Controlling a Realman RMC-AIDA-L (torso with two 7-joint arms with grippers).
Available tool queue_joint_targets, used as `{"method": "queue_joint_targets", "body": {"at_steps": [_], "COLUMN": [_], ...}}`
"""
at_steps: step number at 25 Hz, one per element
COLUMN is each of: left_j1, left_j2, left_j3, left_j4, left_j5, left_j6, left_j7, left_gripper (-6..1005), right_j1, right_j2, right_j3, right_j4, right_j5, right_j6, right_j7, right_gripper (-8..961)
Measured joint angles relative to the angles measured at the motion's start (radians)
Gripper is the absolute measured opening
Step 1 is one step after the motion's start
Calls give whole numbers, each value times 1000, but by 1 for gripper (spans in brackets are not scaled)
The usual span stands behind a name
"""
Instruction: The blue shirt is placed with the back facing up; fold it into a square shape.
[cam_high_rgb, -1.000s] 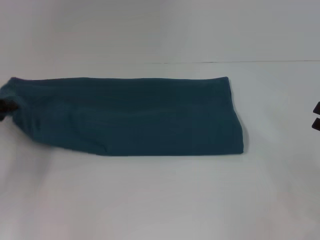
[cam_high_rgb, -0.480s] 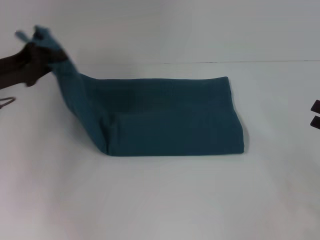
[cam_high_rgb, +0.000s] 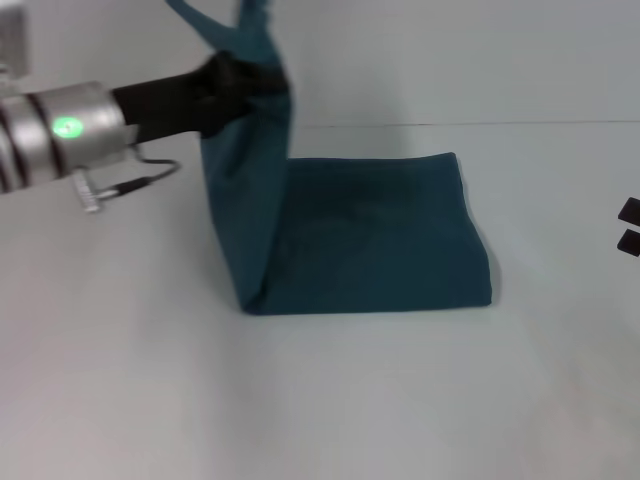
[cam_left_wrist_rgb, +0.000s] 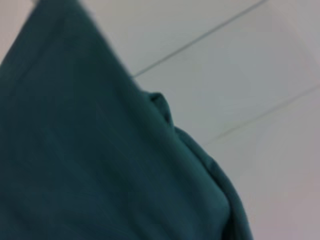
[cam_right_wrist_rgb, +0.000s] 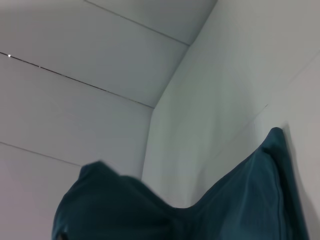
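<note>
One shirt (cam_high_rgb: 370, 235) is lying on the desk (cam_high_rgb: 320, 400), long axis left-right, its left end standing lifted. The left gripper (cam_high_rgb: 245, 80) fingers are pinching that end. The right gripper (cam_high_rgb: 630, 228) is sitting at the right edge; its fingers are part open.

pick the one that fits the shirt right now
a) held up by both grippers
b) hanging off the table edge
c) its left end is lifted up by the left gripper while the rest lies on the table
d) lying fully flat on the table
c: the left gripper holds one end of the blue shirt raised above the table, while the right gripper sits apart at the table's right side.
</note>
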Motion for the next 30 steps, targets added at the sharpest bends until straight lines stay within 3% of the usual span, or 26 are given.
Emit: {"method": "queue_joint_targets", "body": {"at_steps": [3, 8, 16, 21, 24, 30], "left_j1": [-38, -129, -201, -218, -219, -145], "left_j2": [-32, -41, -46, -46, -46, -41], "left_j3": [46, 163, 197, 284, 330, 327], "left_j4": [-43, -245, -416, -414, -386, -302], "left_j5": [-25, -68, -115, -118, -119, -153], "left_j6": [-70, -243, -342, -302, -250, -166], "left_j7": [49, 161, 314, 329, 341, 324], "left_gripper": [27, 26, 26, 87, 207, 375], "right_j1": [4, 7, 9, 7, 6, 5], "right_j2": [0, 3, 9, 9, 9, 2], "right_j3": [-2, -10, -11, -11, -11, -11], "right_j4": [7, 8, 8, 8, 8, 8], "right_j5": [-1, -2, -22, -28, -32, -38], "right_j6": [0, 0, 4, 16, 16, 20], "right_j7": [0, 0, 0, 0, 0, 0], "right_gripper": [640, 640, 640, 640, 640, 639]}}
